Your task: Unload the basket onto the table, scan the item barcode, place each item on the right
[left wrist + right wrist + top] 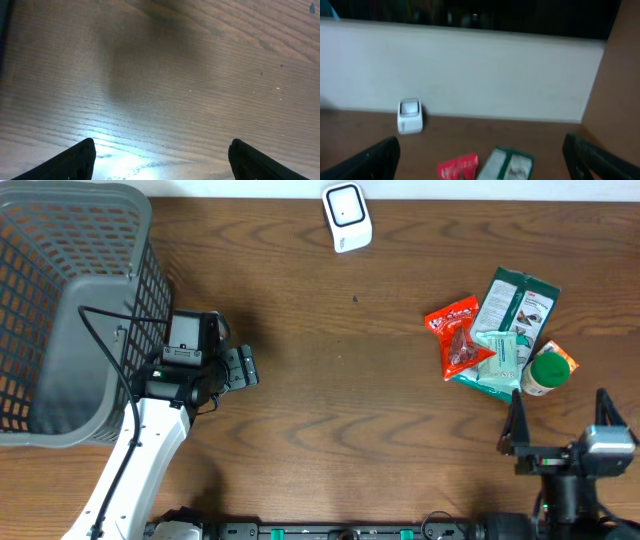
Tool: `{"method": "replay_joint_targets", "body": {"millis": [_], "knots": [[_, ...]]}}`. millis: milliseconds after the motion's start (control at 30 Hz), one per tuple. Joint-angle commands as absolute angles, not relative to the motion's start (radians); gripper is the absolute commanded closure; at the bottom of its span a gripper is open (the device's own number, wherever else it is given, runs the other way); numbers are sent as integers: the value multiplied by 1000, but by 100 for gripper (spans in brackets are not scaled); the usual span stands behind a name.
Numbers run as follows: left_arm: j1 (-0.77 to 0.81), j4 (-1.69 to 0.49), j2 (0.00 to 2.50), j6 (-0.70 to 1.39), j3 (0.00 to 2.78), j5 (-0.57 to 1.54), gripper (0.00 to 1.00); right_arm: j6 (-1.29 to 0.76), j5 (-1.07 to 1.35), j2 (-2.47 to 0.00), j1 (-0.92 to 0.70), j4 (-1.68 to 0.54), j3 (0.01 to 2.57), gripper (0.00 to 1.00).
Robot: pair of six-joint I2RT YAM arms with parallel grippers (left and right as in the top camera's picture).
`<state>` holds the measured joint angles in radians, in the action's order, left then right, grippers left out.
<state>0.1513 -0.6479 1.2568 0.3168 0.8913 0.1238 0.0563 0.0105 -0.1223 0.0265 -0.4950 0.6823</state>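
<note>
**Overhead view.** Item group, right side of the table (330, 400): red packet (455, 335), green-and-white pack (517, 302), teal pouch (500, 365) and green-capped bottle (546, 370), touching or overlapping.
- The right gripper (560, 420) is at the front edge, near the bottle, with jaws spread wide and nothing between them.
- The left gripper (243, 367) is well apart from the group, beside a gray mesh basket (60, 240). Its jaws are spread and empty.
- A white scanner (346, 216) stands at the far edge, centre.
- The surface is dark brown wood grain.

**Left wrist view.** The left gripper (160, 165) has its fingers wide apart at the lower corners. Only bare wood with a patch of glare lies between them.

**Right wrist view.** The right gripper (482, 160) is spread.
- The red packet (459, 167) and the green-and-white pack (507, 162) lie ahead, low in frame.
- The scanner (410, 116) is farther back on the left, before a pale wall (495, 75).
- Print on the packs is too blurred to read.
</note>
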Motion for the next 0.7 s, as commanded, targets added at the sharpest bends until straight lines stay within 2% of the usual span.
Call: {"method": "replay_joint_targets", "body": {"millis": [0,433,667], "knots": [[147,-651,1261,312,889,111,15,47,9,-43,25,-393,571,1],[147,-651,1261,312,889,111,15,-7,33,-6,25,337,189,1],[147,-651,1261,312,889,111,15,-7,62,-6,25,397,49,1]]}}
